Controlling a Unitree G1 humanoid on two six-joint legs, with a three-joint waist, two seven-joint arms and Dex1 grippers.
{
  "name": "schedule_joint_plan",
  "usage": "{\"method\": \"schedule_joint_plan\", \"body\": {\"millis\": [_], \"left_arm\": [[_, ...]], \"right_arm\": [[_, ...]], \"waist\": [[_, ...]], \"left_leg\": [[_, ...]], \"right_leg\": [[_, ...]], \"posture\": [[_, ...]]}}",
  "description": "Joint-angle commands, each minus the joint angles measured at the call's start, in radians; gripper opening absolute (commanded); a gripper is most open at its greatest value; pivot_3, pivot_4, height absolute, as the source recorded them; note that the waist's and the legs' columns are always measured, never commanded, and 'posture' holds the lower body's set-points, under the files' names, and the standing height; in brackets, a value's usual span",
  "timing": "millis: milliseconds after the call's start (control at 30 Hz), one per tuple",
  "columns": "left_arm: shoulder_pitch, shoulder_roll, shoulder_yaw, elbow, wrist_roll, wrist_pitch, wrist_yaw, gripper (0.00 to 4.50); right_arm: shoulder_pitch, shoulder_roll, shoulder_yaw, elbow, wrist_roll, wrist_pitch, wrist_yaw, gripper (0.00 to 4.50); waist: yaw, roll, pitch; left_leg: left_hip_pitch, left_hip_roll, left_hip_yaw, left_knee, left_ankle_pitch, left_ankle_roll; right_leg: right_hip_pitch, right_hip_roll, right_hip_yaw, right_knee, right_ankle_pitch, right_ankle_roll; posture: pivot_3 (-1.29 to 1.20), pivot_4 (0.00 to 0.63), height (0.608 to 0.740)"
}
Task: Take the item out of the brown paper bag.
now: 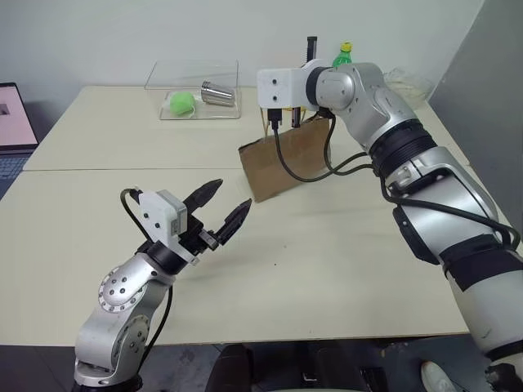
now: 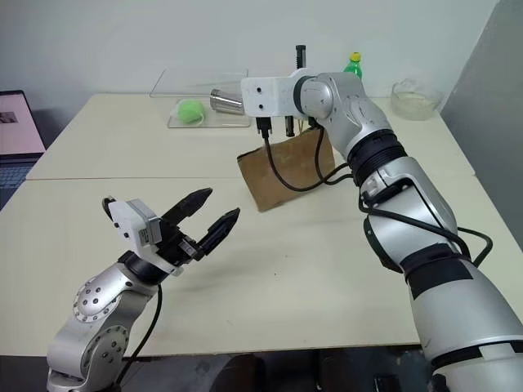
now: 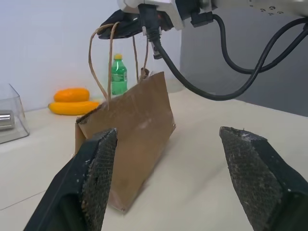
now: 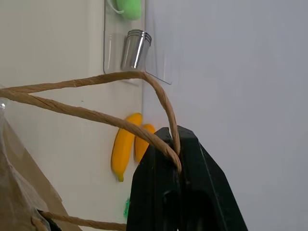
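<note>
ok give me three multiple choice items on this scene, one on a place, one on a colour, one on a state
1. Where does the shiny steel cup lie?
A. in the clear plastic tray
B. inside the plain brown paper bag
C. on the laptop

2. What colour is the cap of the green soda bottle?
A. white
B. yellow
C. red

3. What are the right gripper's fingers doing?
A. spread wide over the table
B. shut on the bag's twisted paper loop handles
C. gripping the steel cup

Answers: 1 A, the cup lies on its side in the tray beside a green ball. 2 B, the left wrist view shows a yellow cap. 3 B, the right wrist view shows the handles pinched between the black fingers.
</note>
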Motion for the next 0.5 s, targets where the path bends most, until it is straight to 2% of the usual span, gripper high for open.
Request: {"method": "schedule_joint_plan", "body": {"millis": [33,233,500], "left_arm": [[-0.009,-0.004,-0.003,-0.007,0.007,-0.022,-0.004,3.56],[-0.017,-0.011,-0.009,0.008,0.013,-0.031,-0.011,3.56],[-0.018,-0.007,-0.002,0.019,0.013,-0.04,-0.023,3.56]], "right_arm": [[-0.011,-0.024,-0.001,-0.065,-0.008,-0.019,0.012,0.02],[0.023,-0.056,-0.008,-0.164,-0.002,-0.036,0.097,0.02],[0.094,-0.049,-0.058,-0.307,0.081,0.045,0.209,0.02]], "waist": [[0.0,0.0,0.0],[0.001,0.0,0.0],[0.001,0.0,0.0]], "left_leg": [[0.0,0.0,0.0,0.0,0.0,0.0],[0.0,0.0,0.0,0.0,0.0,0.0],[0.0,0.0,0.0,0.0,0.0,0.0]], "right_leg": [[0.0,0.0,0.0,0.0,0.0,0.0],[0.0,0.0,0.0,0.0,0.0,0.0],[0.0,0.0,0.0,0.001,0.0,0.0]], "posture": [[0.0,0.15,0.74],[0.0,0.15,0.74],[0.0,0.15,0.74]]}}
